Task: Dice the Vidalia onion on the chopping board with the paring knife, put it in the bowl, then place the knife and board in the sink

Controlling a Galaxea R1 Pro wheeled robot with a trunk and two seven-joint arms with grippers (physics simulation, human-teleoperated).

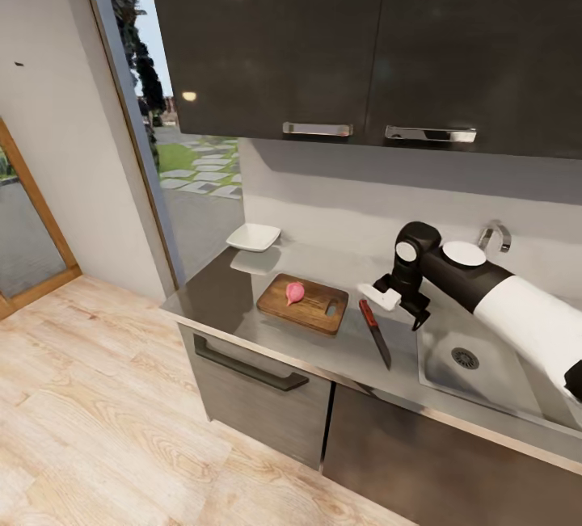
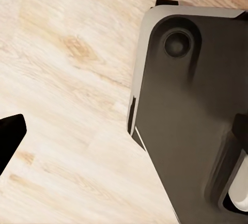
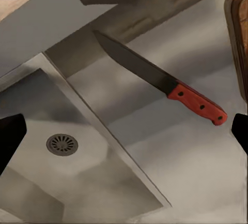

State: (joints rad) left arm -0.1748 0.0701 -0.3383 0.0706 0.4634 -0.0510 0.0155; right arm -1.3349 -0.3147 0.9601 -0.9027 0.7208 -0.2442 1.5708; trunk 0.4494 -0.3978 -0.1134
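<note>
We count one Vidalia onion [image 1: 295, 292], whole, on one chopping board [image 1: 304, 305]. There is one paring knife [image 1: 375, 333] and one white bowl [image 1: 254, 237], both on the one bench [image 1: 218, 300]. One sink [image 1: 477, 364] has one round drain hole [image 1: 465, 358] and one chrome tap [image 1: 495, 236]. Overhead we see two dark wall cabinet doors [image 1: 283, 33], each with one chrome handle [image 1: 318, 129], so two handles. Below the bench we count one dark drawer pull [image 1: 249, 365]. One robot arm [image 1: 485, 288] is visible in the head view.
</note>
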